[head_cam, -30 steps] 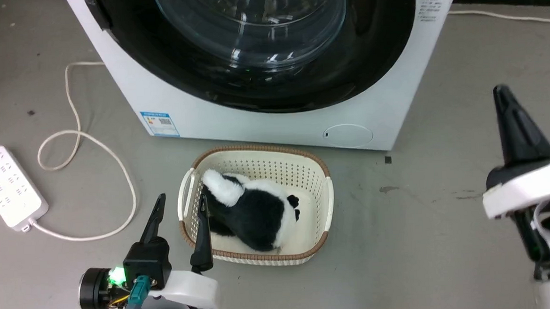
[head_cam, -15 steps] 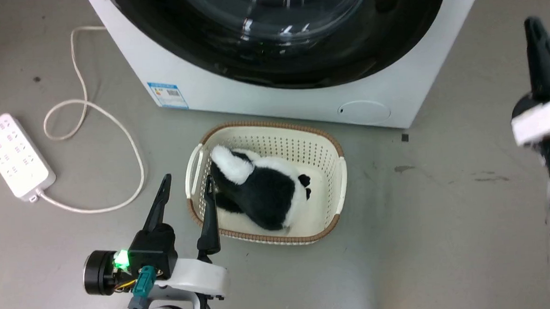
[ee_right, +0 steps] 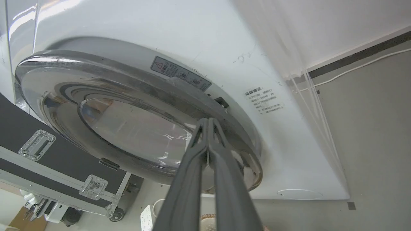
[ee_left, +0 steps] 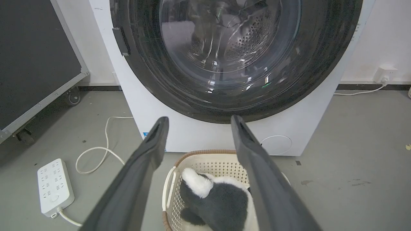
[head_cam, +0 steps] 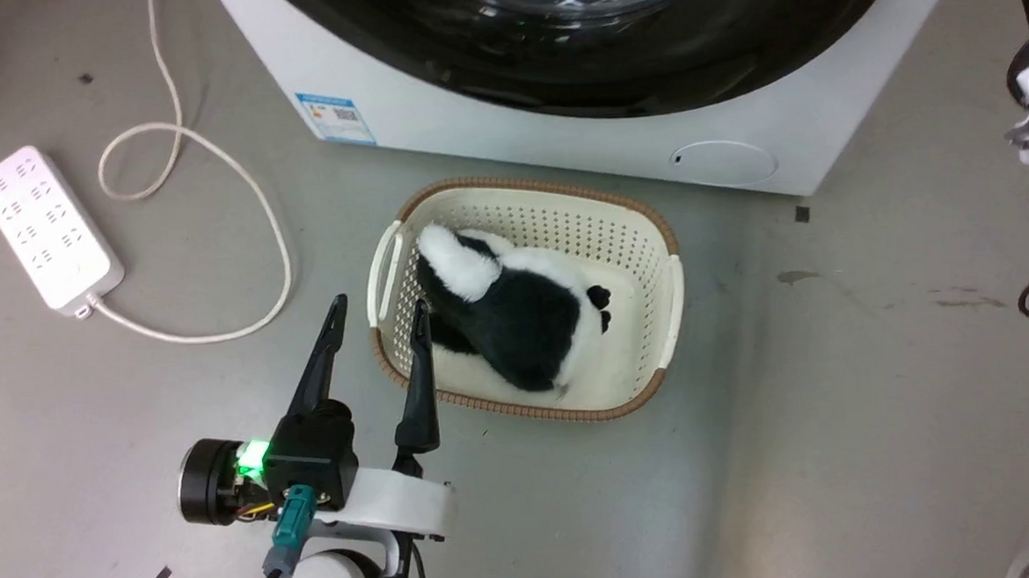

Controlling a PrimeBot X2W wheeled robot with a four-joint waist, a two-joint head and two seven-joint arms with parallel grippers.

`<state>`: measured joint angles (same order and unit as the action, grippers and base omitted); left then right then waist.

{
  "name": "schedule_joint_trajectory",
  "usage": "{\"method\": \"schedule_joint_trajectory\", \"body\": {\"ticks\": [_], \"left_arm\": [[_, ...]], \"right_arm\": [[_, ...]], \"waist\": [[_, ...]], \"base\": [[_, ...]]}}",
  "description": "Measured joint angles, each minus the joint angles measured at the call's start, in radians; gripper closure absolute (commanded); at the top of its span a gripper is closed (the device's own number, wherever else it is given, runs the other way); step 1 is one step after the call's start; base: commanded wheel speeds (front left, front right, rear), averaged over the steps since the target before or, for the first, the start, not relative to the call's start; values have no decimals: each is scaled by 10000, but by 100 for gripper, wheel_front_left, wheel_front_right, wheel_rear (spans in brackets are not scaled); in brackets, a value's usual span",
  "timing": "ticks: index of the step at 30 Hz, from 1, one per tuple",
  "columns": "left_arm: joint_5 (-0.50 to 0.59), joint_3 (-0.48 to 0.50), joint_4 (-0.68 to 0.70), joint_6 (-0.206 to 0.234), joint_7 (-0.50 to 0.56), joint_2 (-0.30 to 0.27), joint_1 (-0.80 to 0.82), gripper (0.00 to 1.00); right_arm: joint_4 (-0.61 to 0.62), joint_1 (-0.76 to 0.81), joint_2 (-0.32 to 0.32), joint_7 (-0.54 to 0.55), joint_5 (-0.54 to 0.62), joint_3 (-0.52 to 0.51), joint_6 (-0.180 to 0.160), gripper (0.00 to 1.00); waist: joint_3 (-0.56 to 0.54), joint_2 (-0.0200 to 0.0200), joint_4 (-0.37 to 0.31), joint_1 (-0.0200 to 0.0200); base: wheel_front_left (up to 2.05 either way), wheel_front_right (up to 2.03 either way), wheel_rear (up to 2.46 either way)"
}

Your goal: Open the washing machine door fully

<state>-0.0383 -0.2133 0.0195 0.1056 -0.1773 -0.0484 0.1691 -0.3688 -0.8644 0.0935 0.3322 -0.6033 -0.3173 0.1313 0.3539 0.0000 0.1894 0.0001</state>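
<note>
A white washer (ee_left: pixel 196 138) stands on a grey floor (head_cam: pixel 837 395). Its round black door (ee_left: pixel 231 48), with a clear glass bowl at the centre, stands slightly ajar. The right tool (ee_right: pixel 208 120), fingers pressed together and holding nothing, points at the door's rim below a small label (ee_right: pixel 180 73); whether it touches cannot be told. The left tool (head_cam: pixel 380 303), fingers spread wide and empty, hangs low by the near left rim of a cream basket (head_cam: pixel 518 187) holding a black-and-white plush (head_cam: pixel 516 315). A white power strip (head_cam: pixel 49 227) lies well to the left.
</note>
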Motion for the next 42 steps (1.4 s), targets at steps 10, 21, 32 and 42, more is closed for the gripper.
{"method": "schedule_joint_trajectory", "body": {"ticks": [10,21,32,42], "left_arm": [[-23,-314,29,190,-190,-4,198,0],[-207,-700,46,382,-439,-4,509,0],[-372,-995,10,604,-644,-4,809,0],[-370,-880,-265,673,-790,-8,705,0]], "right_arm": [[-2243,-1990,265,1611,-447,-1298,0,100],[-4178,-4288,681,2566,-654,-2692,-2,100],[-6065,-5627,1429,4077,-579,-3724,-2,100],[-6353,-3973,1009,5131,-1066,-4196,-15,100]], "waist": [[513,0,399,0],[1106,0,838,0],[1371,0,1262,0],[186,0,1214,-1]], "base": [[0,0,0],[0,0,0],[0,0,0],[0,0,0]]}}
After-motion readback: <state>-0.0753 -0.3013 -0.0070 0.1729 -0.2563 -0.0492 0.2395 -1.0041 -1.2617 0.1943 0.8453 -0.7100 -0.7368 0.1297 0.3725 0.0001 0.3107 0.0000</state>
